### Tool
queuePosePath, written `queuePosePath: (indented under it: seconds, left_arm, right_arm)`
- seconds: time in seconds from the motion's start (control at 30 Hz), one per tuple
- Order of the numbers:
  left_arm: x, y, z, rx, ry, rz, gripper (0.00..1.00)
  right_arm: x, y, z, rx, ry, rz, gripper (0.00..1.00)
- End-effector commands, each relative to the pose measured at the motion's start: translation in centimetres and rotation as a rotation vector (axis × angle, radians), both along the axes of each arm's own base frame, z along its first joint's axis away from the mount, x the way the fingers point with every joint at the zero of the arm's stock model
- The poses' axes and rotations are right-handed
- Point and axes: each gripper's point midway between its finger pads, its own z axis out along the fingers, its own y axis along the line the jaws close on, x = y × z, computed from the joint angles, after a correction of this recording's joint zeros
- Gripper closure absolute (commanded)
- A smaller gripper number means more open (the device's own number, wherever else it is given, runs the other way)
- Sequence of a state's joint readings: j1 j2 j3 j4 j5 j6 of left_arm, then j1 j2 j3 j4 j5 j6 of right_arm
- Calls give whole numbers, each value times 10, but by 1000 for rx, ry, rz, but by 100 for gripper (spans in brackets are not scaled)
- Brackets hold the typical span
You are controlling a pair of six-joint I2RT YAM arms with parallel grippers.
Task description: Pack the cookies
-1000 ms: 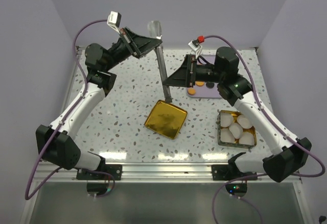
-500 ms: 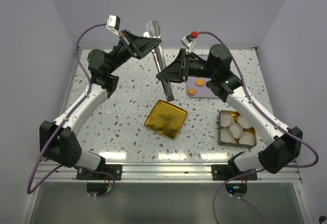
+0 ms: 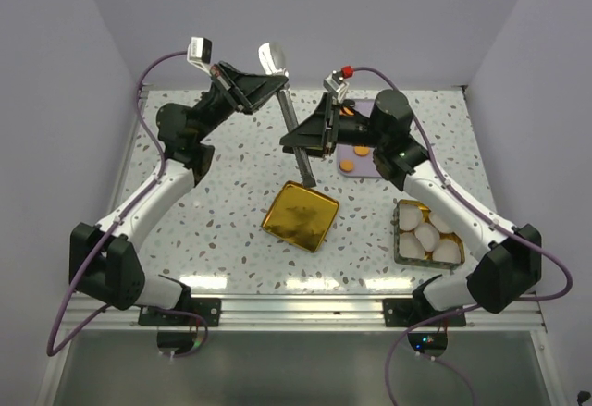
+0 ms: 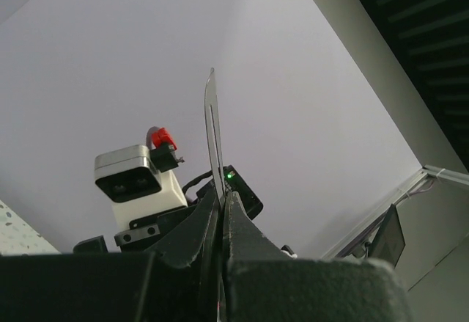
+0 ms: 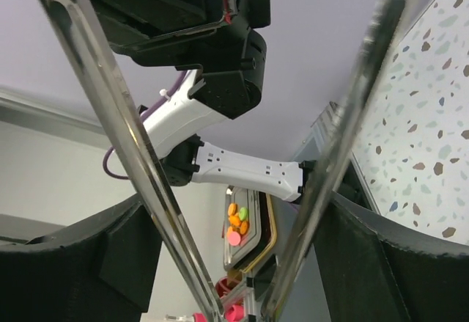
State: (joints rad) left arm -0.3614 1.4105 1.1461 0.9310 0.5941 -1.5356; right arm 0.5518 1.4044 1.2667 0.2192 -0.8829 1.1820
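Just small flat orange and dark cookies (image 3: 348,165)

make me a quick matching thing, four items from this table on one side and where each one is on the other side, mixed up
Things:
1. tongs
2. gold lid
3. paper cups
4. orange cookies

Places:
A. in the tin at the right
B. on the purple tray
C. clamped in the left gripper
D. flat on the table, in the middle

Pairs: 1-C, 2-D, 3-A, 4-B
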Motion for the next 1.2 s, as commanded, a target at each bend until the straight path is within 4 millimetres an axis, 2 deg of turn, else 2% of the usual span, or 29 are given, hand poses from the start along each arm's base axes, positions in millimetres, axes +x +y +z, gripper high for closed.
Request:
queuePosePath:
  seconds: [0.0,0.13,0.2,0.23,0.33,0.43,0.47,0.5,0.57,0.6,0.63,0.73,0.77,0.87,0.9,0.97,1.1,1.17]
  left_arm:
    - [-29,8,26,-47,-111,-9,100]
    - [-33,8,25,-52,-128,-22,100]
    - [-30,6,22,-61,-134,-41,100]
    - [-30,5,22,-66,-140,-49,100]
    - [-20,1,15,-59,-131,-68,100]
    - [-12,-1,10,-52,-123,-67,100]
    - [-7,-1,5,-39,-116,-65,99]
    - [-3,0,1,-34,-104,-62,94]
    - [8,8,-5,-30,-80,-47,77]
    - [12,12,-7,-31,-73,-41,73]
    - [16,16,-9,-32,-64,-33,68]
    - [30,35,-15,-38,-32,-6,64]
    - [37,42,-20,-31,-22,-2,63]
    - [48,47,-29,-10,-6,-14,46]
    - [50,49,-29,-5,-9,-16,29]
    - [57,52,-37,9,4,-13,18]
    - [71,56,-55,60,55,10,0]
    - [82,58,-75,136,114,44,0]
  right_arm:
    - [-18,-5,21,60,-63,20,22]
    - [-16,-3,17,53,-53,26,21]
    - [-15,-2,21,56,-60,31,22]
    - [-11,1,20,52,-58,32,26]
    - [-8,3,33,50,-82,35,31]
    - [-2,6,32,27,-82,41,42]
    - [1,8,35,23,-93,38,49]
    - [4,8,31,-1,-95,31,52]
    - [6,10,33,-20,-111,31,57]
    - [10,11,24,-50,-98,30,62]
    - [12,11,25,-53,-106,21,65]
    - [21,14,19,-84,-84,13,70]
    - [23,16,20,-85,-87,8,70]
    - [36,21,12,-101,-68,-10,70]
    - [39,22,9,-106,-61,-16,70]
    - [50,26,2,-118,-44,-28,70]
    - [73,26,-20,-162,-9,-50,70]
    - [86,20,-40,-231,24,-76,70]
